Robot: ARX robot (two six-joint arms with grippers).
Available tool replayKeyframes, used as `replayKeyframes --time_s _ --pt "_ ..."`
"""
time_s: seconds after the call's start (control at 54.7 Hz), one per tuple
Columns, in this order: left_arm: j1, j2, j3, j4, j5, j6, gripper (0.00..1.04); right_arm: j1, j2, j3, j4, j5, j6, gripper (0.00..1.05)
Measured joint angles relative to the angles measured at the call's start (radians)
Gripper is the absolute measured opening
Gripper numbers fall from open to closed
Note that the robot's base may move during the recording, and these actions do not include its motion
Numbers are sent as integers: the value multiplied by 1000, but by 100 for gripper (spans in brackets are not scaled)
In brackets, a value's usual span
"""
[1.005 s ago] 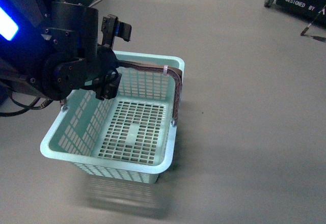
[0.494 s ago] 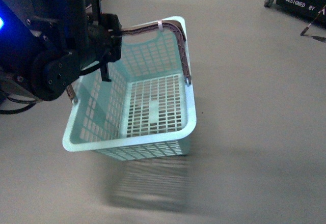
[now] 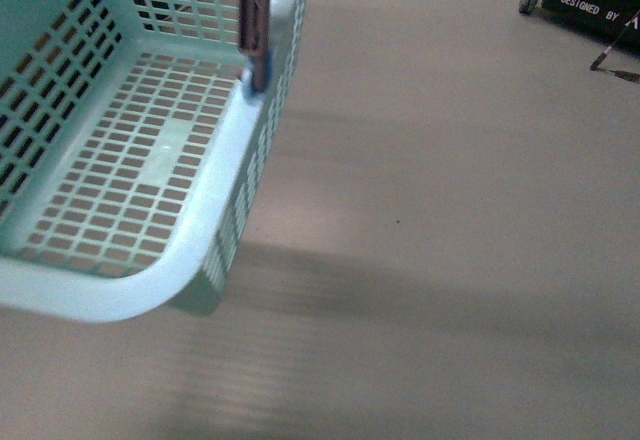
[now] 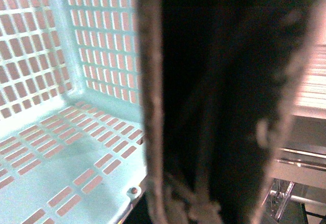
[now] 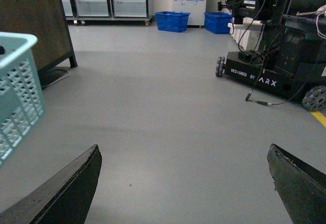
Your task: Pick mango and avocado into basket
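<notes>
Where the front view catches it, the light teal slotted plastic basket fills the upper left, close to the camera and tilted, with its near corner lowest. Its lattice bottom shows bare. A thin brown swinging handle rises from its pivot on the right-hand rim and leaves the frame at the top. Below the basket a broad blurred shadow lies on the smooth grey floor.

From the left wrist the basket's inside corner and slotted walls show just beyond a dark, blurred band with fuzzy brown edges, which covers the middle of the view. The left claw's fingers cannot be made out there, but it is closed on the basket's handle.

The right claw stands spread wide, its two dark fingers at either side of its own view with only floor between them, gripping nothing. The basket's corner shows at one edge there, apart from the fingers.

Farther off stand a black wheeled base lettered "DESIGNED BY ARX", two blue plastic crates and a dark wooden cabinet.
</notes>
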Motion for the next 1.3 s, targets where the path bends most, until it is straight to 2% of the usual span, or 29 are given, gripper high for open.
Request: replayKeyframes --time_s 0.073,0.219,0.512,1.298 --pt "8 -139 1 -110 -5 -6 7 0 0 0 0 0 0 97" --pt "24 -273 12 -229 -12 -14 7 0 0 0 0 0 0 97" --pt "45 -410 11 -362 -19 -9 7 0 0 0 0 0 0 97" --pt "45 -417 10 -368 -22 2 7 0 0 0 0 0 0 97"
